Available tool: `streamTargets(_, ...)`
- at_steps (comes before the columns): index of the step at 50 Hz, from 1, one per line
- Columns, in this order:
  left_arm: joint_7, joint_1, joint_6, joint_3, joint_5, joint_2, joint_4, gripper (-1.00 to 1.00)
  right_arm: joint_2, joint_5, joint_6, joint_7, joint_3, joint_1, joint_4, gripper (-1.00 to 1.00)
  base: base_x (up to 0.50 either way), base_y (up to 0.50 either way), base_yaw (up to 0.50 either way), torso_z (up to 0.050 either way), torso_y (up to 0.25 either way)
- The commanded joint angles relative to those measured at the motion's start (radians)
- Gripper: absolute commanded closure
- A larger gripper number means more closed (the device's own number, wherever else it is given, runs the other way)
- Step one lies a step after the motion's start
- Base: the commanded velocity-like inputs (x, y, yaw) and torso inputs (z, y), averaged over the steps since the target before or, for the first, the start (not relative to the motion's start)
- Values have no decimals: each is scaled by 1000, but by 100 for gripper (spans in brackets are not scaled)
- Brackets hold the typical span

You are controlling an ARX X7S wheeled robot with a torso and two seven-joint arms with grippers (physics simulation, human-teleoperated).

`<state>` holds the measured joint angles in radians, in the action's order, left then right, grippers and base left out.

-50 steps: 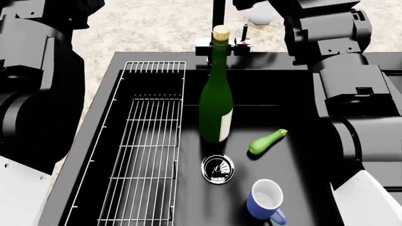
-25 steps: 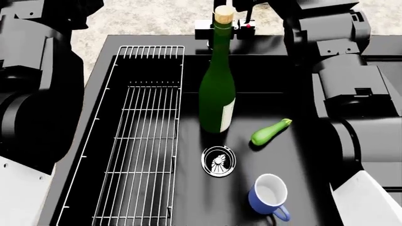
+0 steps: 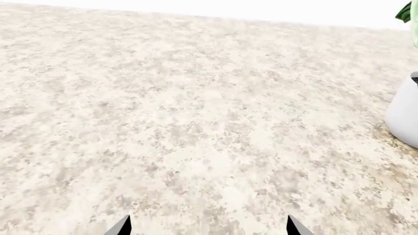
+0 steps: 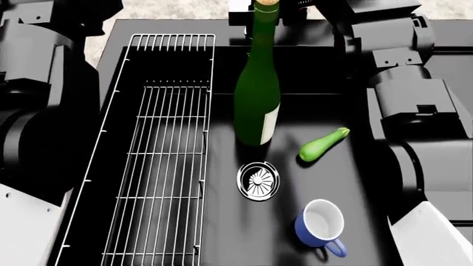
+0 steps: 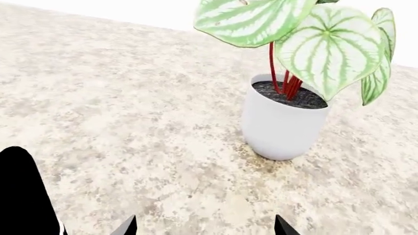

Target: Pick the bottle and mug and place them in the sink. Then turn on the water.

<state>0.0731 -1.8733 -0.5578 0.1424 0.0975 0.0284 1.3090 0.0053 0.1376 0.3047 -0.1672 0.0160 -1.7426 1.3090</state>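
With bottle (image 4: 256, 94) and mug (image 4: 320, 226) already down in sink (image 4: 221, 61), only water left to do, none running at drain (image 4: 258, 180) yet. Bottle upright at about 12 o'clock from drain, near it; mug upright at about 4 o'clock, handle twd near edge; zucchini (image 4: 323, 144) lying at about 2 o'clock, apart from both. Wire rack (image 4: 159, 160) fills basin's 9 o'clock side. Faucet base (image 4: 242, 8) barely in head view, at 12 o'clock behind bottle neck, lever not visible. To do step well: approach tap from above and from 1 o'clock side w/ right arm, stay clear of cork, push lever gently, watch for stream at drain. Both arms raised, bulky links flanking basin at 9 and 3 o'clock, wrists aimed out over speckled counter (image 3: 196, 122). Left gripper (image 3: 207, 226): only two tips showing, well spread, holding nothing. Right gripper (image 5: 204, 226): same, tips apart, nothing btwn them, facing white plant pot (image 5: 282, 127) w/ striped leaves.
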Motion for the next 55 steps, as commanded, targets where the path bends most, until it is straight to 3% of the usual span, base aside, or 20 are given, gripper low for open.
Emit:
streamTargets(1,-12,-4,5,-87,-105,24,0,-100,21,-141,3,23,131,-10,0,-100,0,0,0,0,0)
streamTargets(17,-19,2,6,-74,-104,24,0,-100,32,-142,32,34,114,49,0,-100,0,0,0,0,0)
streamTargets(55,-15,-1,1,-69,-104,20,0,-100,114,-135,103,123,91,7,0,-100,0,-1,-2,0,0)
